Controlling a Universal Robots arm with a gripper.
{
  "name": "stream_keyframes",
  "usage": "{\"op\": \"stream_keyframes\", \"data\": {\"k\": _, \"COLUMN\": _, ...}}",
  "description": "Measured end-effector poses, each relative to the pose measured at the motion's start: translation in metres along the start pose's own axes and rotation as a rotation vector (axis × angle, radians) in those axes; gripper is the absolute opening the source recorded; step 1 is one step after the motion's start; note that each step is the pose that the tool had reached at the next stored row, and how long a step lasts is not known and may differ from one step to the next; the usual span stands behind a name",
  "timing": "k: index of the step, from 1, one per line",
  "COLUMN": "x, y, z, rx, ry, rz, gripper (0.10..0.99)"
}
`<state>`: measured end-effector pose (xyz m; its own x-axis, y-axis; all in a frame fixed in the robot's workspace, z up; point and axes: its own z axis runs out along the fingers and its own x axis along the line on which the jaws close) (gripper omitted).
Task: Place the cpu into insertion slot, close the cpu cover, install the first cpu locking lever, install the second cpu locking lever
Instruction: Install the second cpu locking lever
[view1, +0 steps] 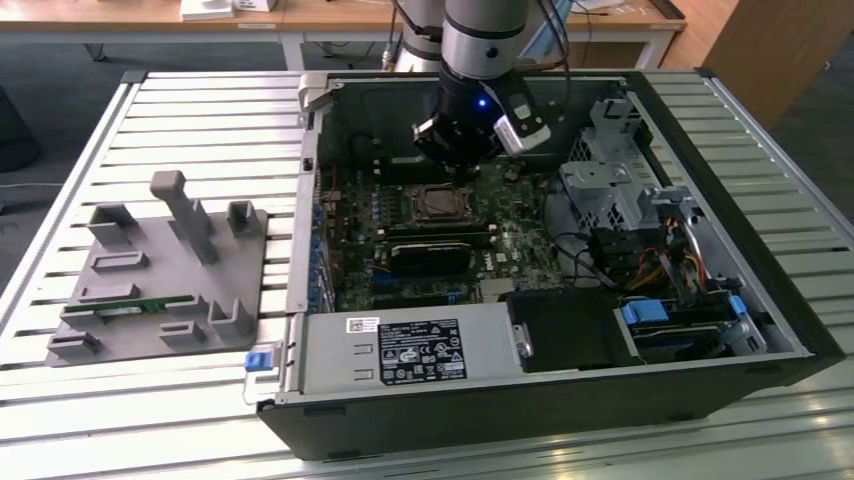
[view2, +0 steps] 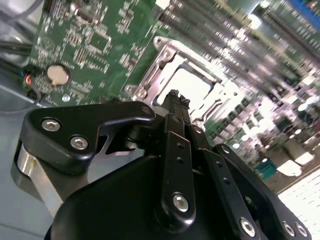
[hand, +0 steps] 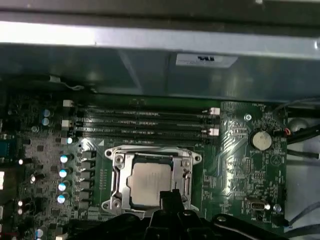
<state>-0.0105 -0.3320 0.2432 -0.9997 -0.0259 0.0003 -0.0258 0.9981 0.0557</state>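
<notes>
- Hovering above the socket: gripper (view1: 461, 165), low inside the open case (view1: 694, 130), at the far edge of the socket in the exterior view. In the second wrist view the gripper (view2: 174, 97) shows its black fingertips pressed together, nothing between them, tip just over the cover's edge.
- Cpu (hand: 148, 178): silvery-grey square, lying flat in the socket, seated by the look of it. In the exterior view the cpu (view1: 438, 203) sits mid-board, above the long black card (view1: 430, 255).
- Cover (hand: 150, 156): thin silvery frame with an open centre, lying around the cpu in the first wrist view; the cover (view2: 165, 65) also shows in the second wrist view. Whether it is fully down or latched I cannot tell.
- Levers: not made out clearly; state unknown.
- Handling, judged: cpu light, stiff, smooth-topped and slippery; contacts beneath fragile, so best held by its edges, kept level. Cover thin springy sheet metal, light, pivoting on its hinge; push on the frame rim, not on the chip.
- Surface: green motherboard (hand: 240, 165), crowded with small parts; memory slots (hand: 145, 122) just beside the socket, round battery (hand: 260, 139) near. Little free space around the socket.
- Room: case rests on a slatted metal table (view1: 200, 120); grey fixture (view1: 160, 270) with upright pegs well apart on the exterior view's left; wooden desks behind.
</notes>
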Motion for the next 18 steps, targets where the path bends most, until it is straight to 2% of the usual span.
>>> {"op": "stream_keyframes", "data": {"k": 6, "x": 0.0007, "y": -0.0183, "z": 0.0030, "rx": -0.003, "ry": 0.0017, "rz": 0.000, "gripper": 0.106}}
{"op": "stream_keyframes", "data": {"k": 9, "x": 0.0008, "y": -0.0211, "z": 0.0062, "rx": -0.004, "ry": 0.0099, "rz": 0.001, "gripper": 0.106}}
{"op": "stream_keyframes", "data": {"k": 14, "x": 0.0013, "y": -0.0324, "z": 0.0075, "rx": -0.005, "ry": 0.0112, "rz": 0.001, "gripper": 0.106}}
{"op": "stream_keyframes", "data": {"k": 18, "x": 0.0109, "y": -0.0347, "z": 0.0083, "rx": -0.005, "ry": 0.0111, "rz": 0.000, "gripper": 0.106}}
